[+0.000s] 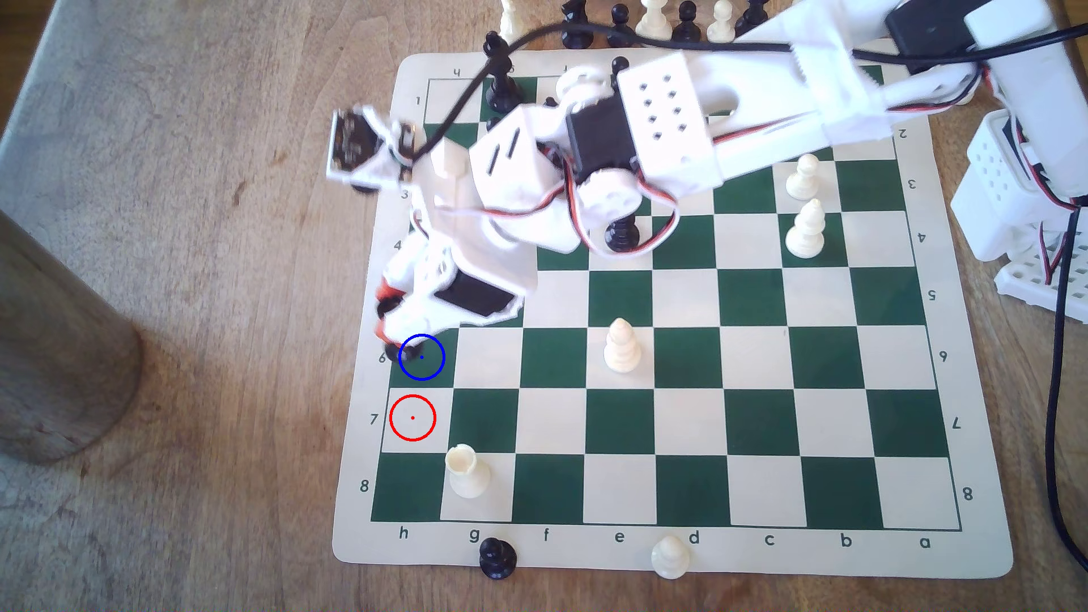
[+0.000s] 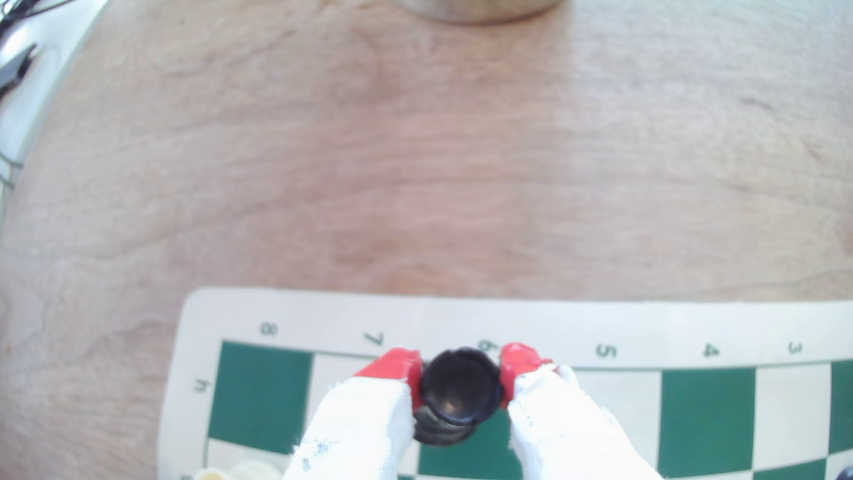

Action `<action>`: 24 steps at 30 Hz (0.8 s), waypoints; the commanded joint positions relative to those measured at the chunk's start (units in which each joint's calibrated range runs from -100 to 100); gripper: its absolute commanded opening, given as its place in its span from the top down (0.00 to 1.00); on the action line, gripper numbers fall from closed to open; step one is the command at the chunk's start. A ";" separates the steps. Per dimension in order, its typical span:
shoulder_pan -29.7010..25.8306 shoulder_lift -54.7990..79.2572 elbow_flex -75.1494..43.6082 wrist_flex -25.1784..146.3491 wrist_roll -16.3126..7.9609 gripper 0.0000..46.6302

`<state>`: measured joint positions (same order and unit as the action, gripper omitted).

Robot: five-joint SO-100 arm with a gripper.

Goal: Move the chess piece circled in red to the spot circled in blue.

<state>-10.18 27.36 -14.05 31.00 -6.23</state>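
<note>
A cream rook (image 1: 467,471) on g8; perhaps a wooden cylinder (image 1: 53,353) nearby.

The black rook (image 2: 460,387), short with a flat round rimmed top, stands upright between two red-tipped fingers (image 2: 396,365) that press against its sides. In the exterior view it is mostly hidden, just a dark base (image 1: 393,353) at the h-file edge by the 6 label. The blue-ringed dark green square (image 1: 433,368) lies beside that base, its ring overlapping it.
</note>
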 commanded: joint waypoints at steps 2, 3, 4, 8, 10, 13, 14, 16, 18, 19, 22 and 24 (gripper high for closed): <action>0.20 -0.19 -5.98 -1.18 0.10 0.97; 0.28 0.15 -6.07 -1.18 0.10 0.97; 0.44 0.74 -6.07 -1.18 0.10 0.97; 0.60 1.59 -6.25 -1.18 0.10 0.97; 0.60 2.69 -7.89 -1.18 0.15 0.97; 0.44 3.88 -10.06 -1.18 0.34 0.97; 0.44 4.05 -10.24 -1.18 0.49 0.97; 0.52 4.31 -10.33 -1.18 0.73 0.96; 0.67 4.48 -10.06 -1.18 1.12 0.96; 0.75 4.56 -9.88 -1.18 1.27 0.96; 0.91 5.07 -9.97 -1.27 1.71 0.96; 0.91 5.24 -10.06 -1.27 1.76 0.96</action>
<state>-9.88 34.23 -18.57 31.00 -4.71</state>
